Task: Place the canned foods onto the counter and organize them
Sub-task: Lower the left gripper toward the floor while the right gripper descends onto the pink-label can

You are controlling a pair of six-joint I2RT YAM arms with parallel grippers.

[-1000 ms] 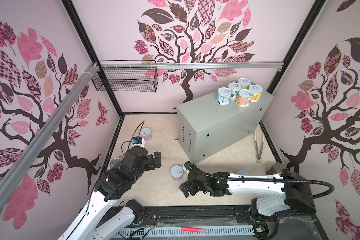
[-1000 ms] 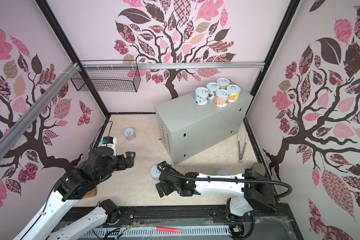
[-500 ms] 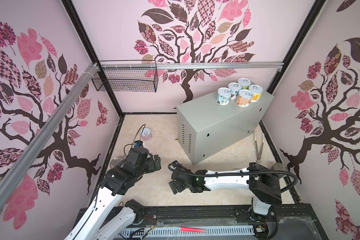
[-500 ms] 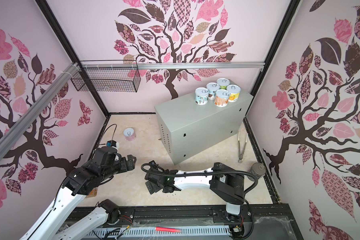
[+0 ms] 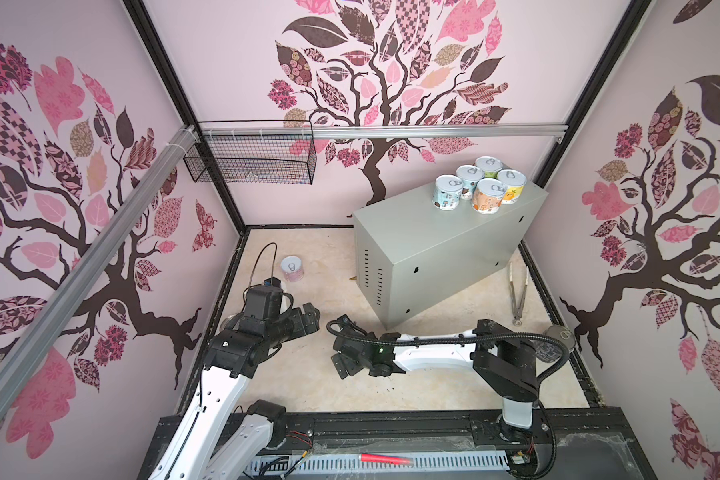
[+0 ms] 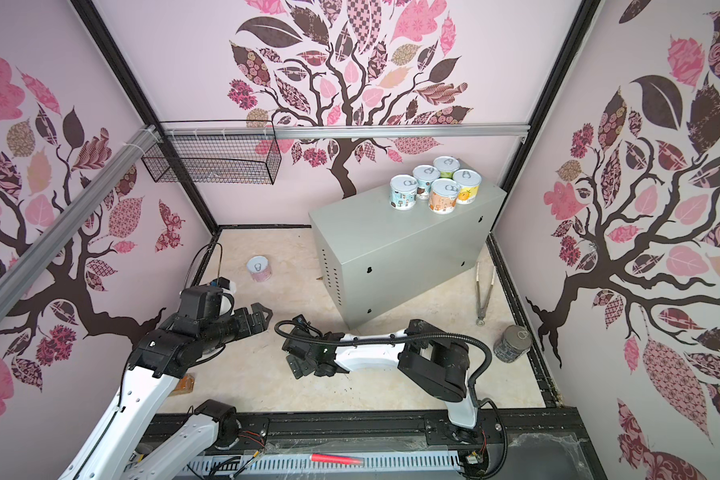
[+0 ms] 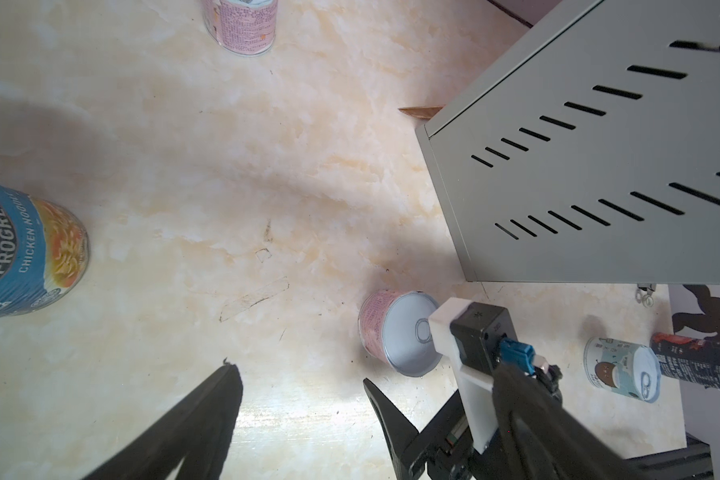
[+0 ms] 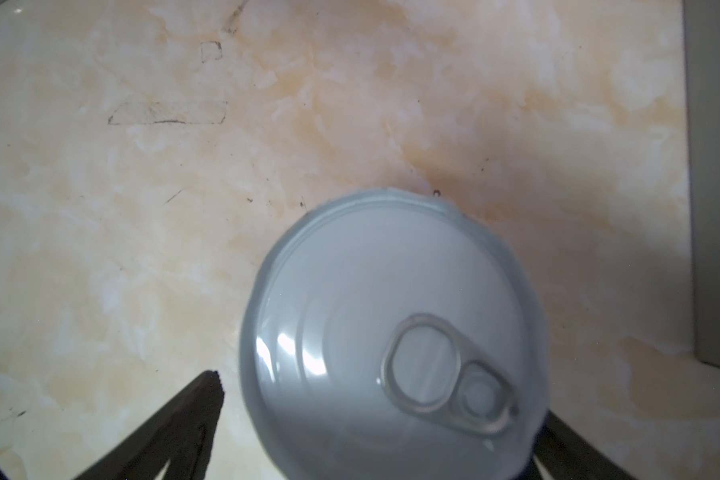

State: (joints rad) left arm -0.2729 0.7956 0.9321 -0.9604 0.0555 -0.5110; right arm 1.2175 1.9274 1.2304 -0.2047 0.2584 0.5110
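Right gripper (image 8: 385, 395) straddling a pink can (image 8: 391, 311) on the floor (image 5: 308, 390), jaws wide.
I am holding it low over the can's lid, near the front corner of the counter (image 5: 433, 249); the left gripper (image 7: 300, 378) is hovering nearby, spread wide and carrying nothing. Five cans (image 5: 479, 185) are sitting clustered on the counter's far end, while a second pink can (image 5: 292, 268), a blue can (image 7: 21, 249) and a dark can (image 6: 512, 343) are standing on the floor.

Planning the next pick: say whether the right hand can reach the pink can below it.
Likely yes: the right hand stands open astride the pink can, with nothing between them.
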